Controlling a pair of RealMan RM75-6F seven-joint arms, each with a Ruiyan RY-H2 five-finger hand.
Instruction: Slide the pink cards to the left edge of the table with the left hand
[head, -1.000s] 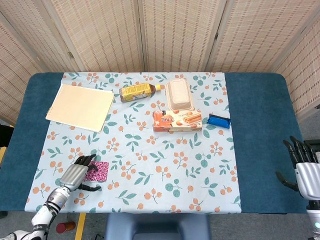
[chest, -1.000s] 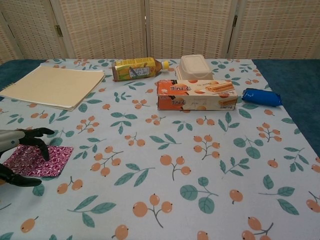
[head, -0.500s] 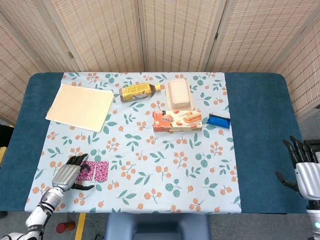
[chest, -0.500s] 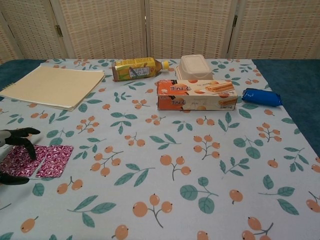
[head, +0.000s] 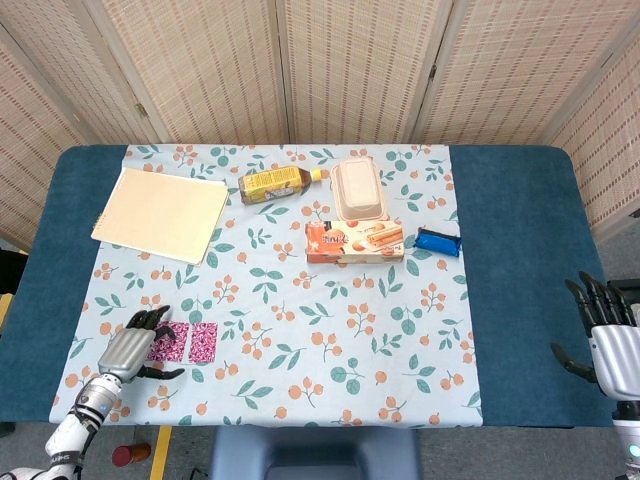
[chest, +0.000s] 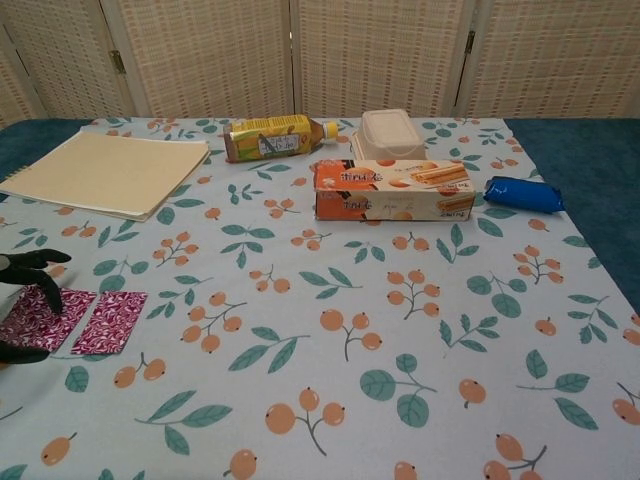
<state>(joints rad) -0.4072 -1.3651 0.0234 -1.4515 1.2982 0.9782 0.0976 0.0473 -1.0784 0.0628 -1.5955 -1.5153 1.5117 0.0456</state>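
Two pink patterned cards lie side by side near the table's front left. One pink card (head: 203, 342) (chest: 109, 321) lies alone on the right. The other pink card (head: 167, 343) (chest: 45, 317) sits just left of it, with a narrow gap between them. My left hand (head: 129, 348) (chest: 22, 275) rests its fingertips on the left card, with the thumb spread out toward the front edge. My right hand (head: 605, 340) hovers off the table's right front corner, fingers apart and holding nothing.
A beige notebook (head: 162, 213) lies at the back left. A yellow-labelled bottle (head: 274, 183), a cream plastic container (head: 359, 189), an orange biscuit box (head: 355, 241) and a blue packet (head: 437, 241) sit across the back middle. The floral tablecloth (head: 300, 300) leaves dark blue table strips on both sides.
My left hand has slid leftward, dragging the top card off the stack. The cards, first overlapped as one, now lie apart side by side. The right hand has not moved.
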